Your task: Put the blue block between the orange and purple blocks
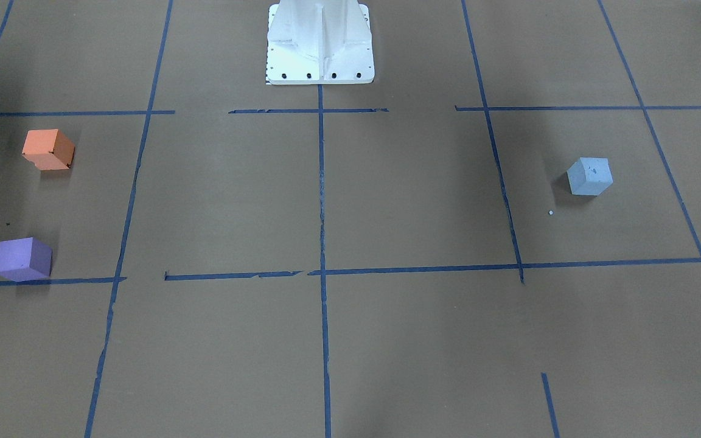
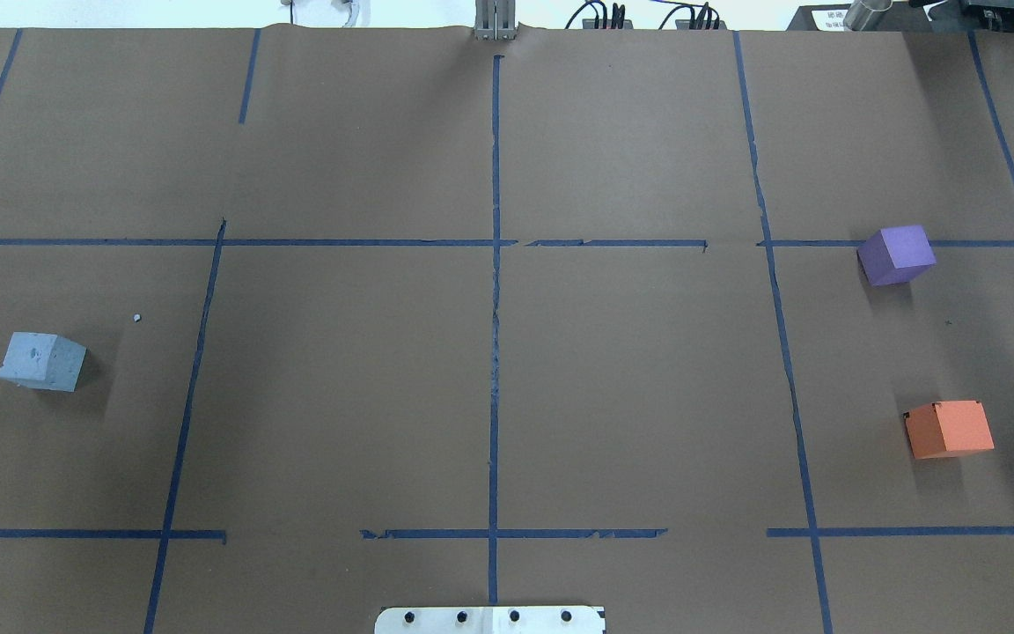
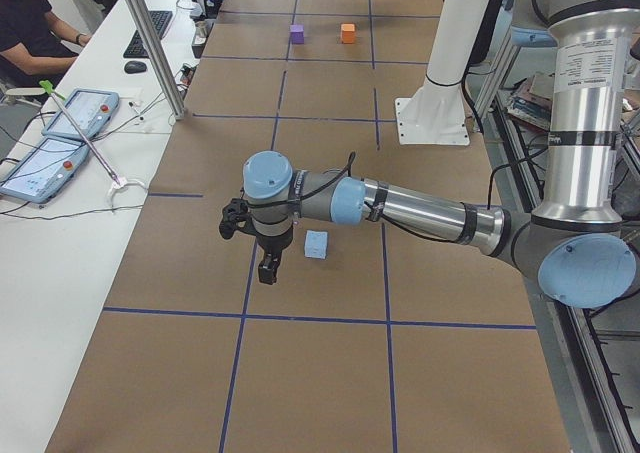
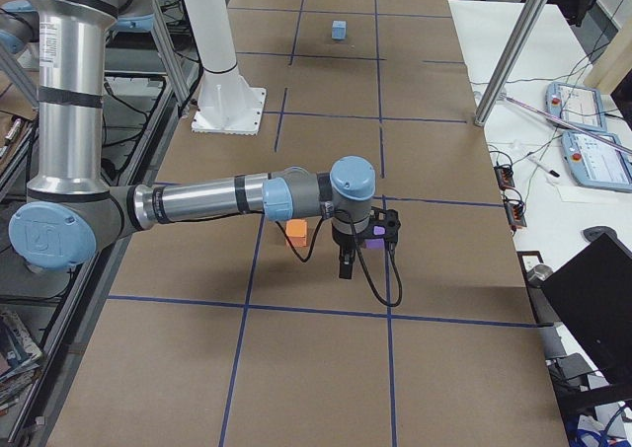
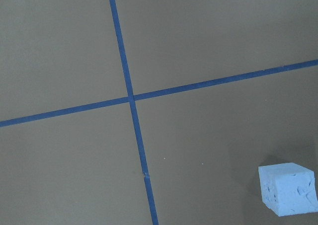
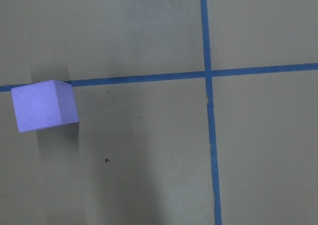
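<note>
The pale blue block [image 2: 41,361] sits alone on the left side of the brown table; it also shows in the front view [image 1: 590,176] and at the lower right of the left wrist view [image 5: 289,188]. The purple block [image 2: 896,254] and the orange block [image 2: 948,429] sit apart on the right side, with bare table between them. The purple block shows in the right wrist view [image 6: 44,105]. My left gripper [image 3: 268,268] hangs above the table just beside the blue block [image 3: 316,244]. My right gripper [image 4: 346,267] hangs near the orange [image 4: 296,232] and purple [image 4: 375,234] blocks. I cannot tell whether either gripper is open or shut.
Blue tape lines [image 2: 495,264] divide the table into squares. The white robot pedestal [image 1: 320,42] stands at the middle of the robot's edge. A side desk with tablets [image 3: 60,143], a metal pole [image 3: 150,43] and a seated operator border the far long edge.
</note>
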